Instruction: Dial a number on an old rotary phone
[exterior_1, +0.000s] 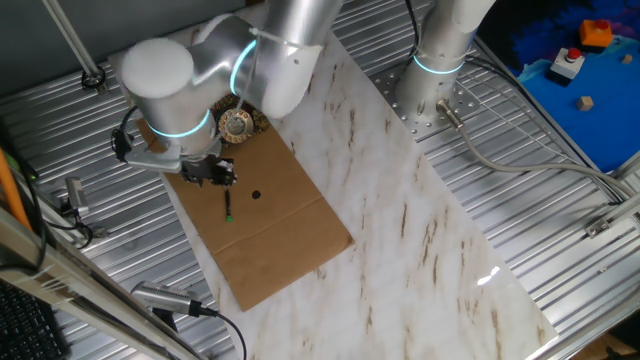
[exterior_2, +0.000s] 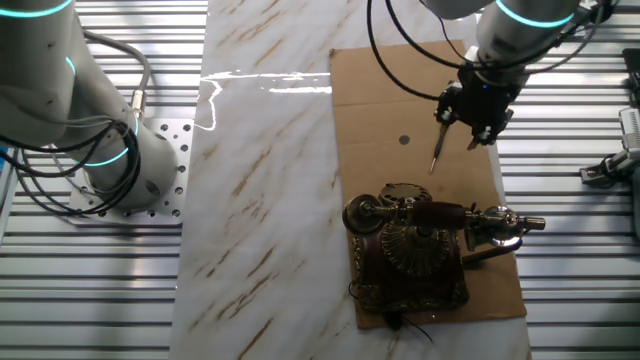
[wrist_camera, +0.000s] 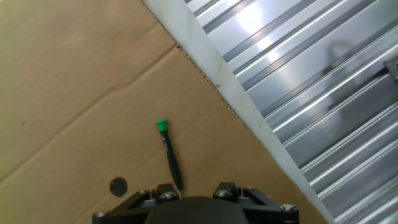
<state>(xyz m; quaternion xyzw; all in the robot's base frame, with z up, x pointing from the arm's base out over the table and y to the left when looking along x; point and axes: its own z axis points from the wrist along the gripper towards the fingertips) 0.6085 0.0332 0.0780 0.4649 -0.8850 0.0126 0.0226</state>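
The old rotary phone (exterior_2: 415, 250), dark red-brown with gold trim, stands at one end of the cardboard sheet (exterior_2: 400, 90). Its brass-ended handset (exterior_2: 440, 213) lies across the cradle. In one fixed view only its gold dial (exterior_1: 238, 123) peeks out behind the arm. My gripper (exterior_2: 462, 125) hangs above the cardboard, a short way off the handset side of the phone. It is shut on a thin black green-tipped stick (wrist_camera: 168, 152), which points down at the cardboard with its tip (exterior_2: 433, 168) clear of the phone. The phone lies outside the hand view.
A small dark round spot (exterior_2: 404, 140) marks the cardboard near the stick tip. The cardboard lies on a marble-pattern tabletop (exterior_1: 420, 240) with ribbed metal (wrist_camera: 311, 93) on both sides. The arm's base (exterior_1: 435, 80) is bolted at the far edge. A second arm (exterior_2: 90, 120) stands to the side.
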